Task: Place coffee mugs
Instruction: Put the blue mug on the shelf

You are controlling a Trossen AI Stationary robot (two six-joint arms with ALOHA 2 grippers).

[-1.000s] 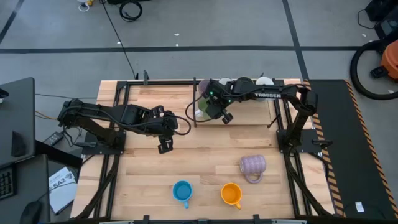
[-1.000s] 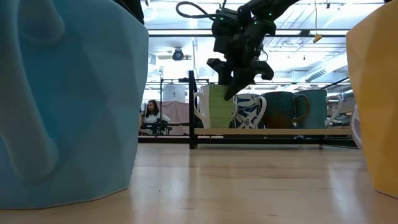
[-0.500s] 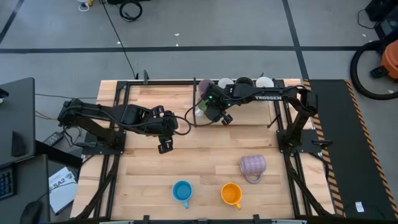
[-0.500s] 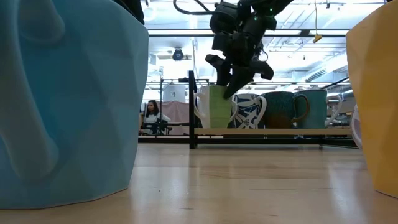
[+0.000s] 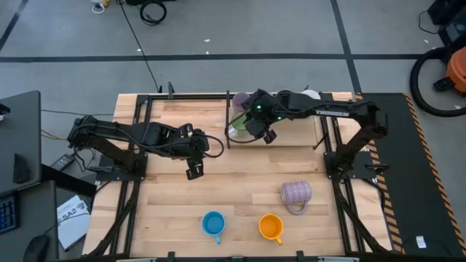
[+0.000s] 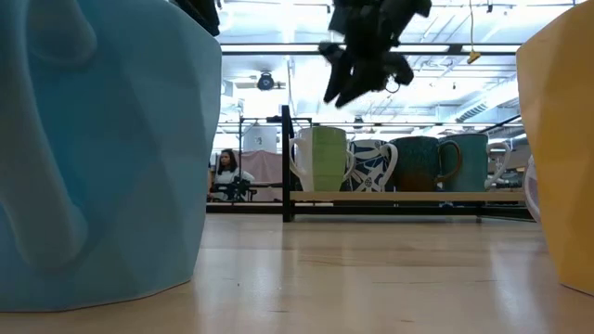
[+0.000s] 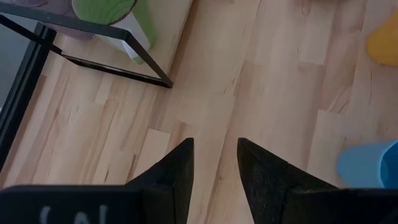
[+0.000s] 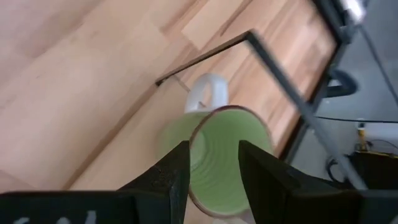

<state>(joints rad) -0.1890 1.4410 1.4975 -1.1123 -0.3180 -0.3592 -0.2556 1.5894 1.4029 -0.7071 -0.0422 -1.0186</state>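
right hand (image 5: 266,135) hangs in the air just above the green mug (image 6: 322,166), fingers parted a little, nothing between them. Its wrist view looks straight down into that mug's mouth, white handle visible beside it

green mug stands upright on the raised wooden shelf (image 6: 408,196) at the far edge of the desk (image 5: 240,193), at the shelf's left end, right next to the black frame post (image 6: 287,162). Along the shelf in the low view: green mug, then a white mug with blue pattern (image 6: 373,166), then a dark grey-brown mug (image 6: 419,163), then one more mug, colour unclear. They look tight together there, but a purple mug right behind is the closest thing crowding the green one on one side, the post on the other

left hand (image 5: 193,172) waits over bare wood at left-centre of the desk, fingers slightly apart, holding nothing

Loose mugs on the near half of the desk: ribbed lavender mug (image 5: 296,194) lying on its side at the right, blue mug (image 5: 212,223) and orange mug (image 5: 270,227) upright near the front edge, well apart from both hands. In the low view blue and orange fill the sides of the frame and block the sides of the desk

A person (image 6: 223,172) sits in the room beyond the desk
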